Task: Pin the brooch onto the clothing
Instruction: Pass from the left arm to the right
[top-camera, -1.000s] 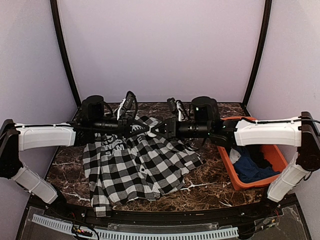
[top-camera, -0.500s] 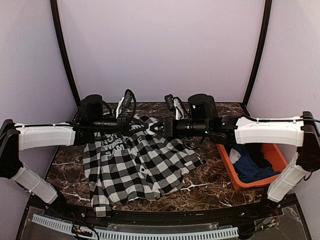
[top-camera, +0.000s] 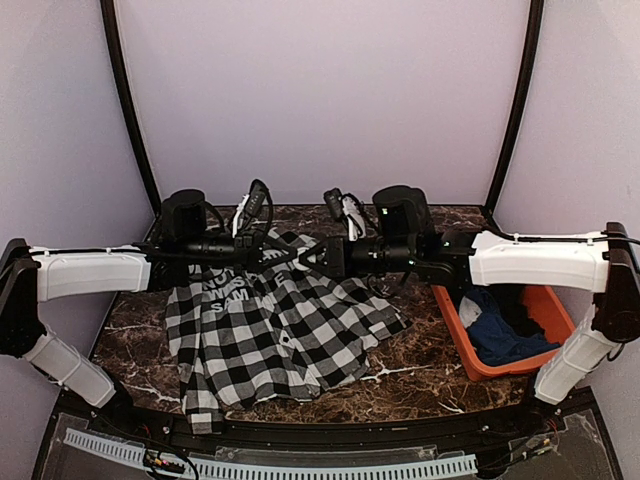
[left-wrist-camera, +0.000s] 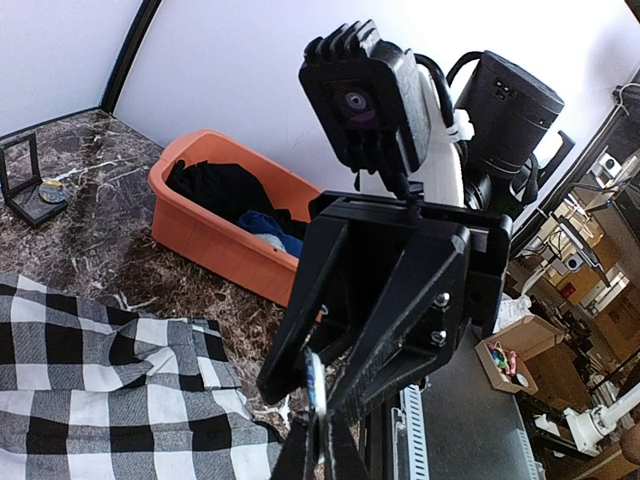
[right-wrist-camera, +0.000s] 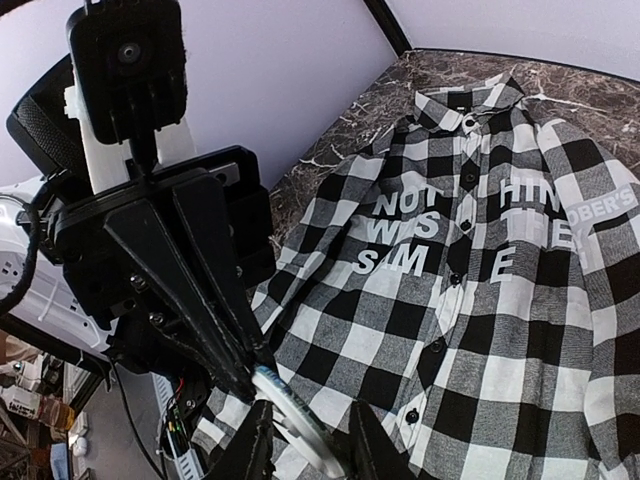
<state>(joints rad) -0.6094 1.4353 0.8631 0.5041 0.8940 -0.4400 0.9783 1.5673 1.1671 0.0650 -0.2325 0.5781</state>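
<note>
On the table (top-camera: 420, 375), shirt (top-camera: 270, 330) spread flat left of centre, collar to the far side, well below both arms. To the right, orange bin (top-camera: 452, 330) with dark clothes inside. Above the shirt, tip to tip in mid-air: left gripper (right-wrist-camera: 252, 372) clamped tight on one end of the brooch (right-wrist-camera: 295, 410); right gripper (left-wrist-camera: 308, 385) part-way apart astride the other end, pinching or merely straddling, cannot tell. Looks like the preparing step: readying the pin between the two, not yet fastened to cloth. Next, probably: free the pin, keep a firm hold, bring it down to the fabric, push through a fold. Readable on the shirt in white blocks: "NOT", "SAM", "HIN", "E"; smaller and slanted, "OBER'S". No brand seen.
</note>
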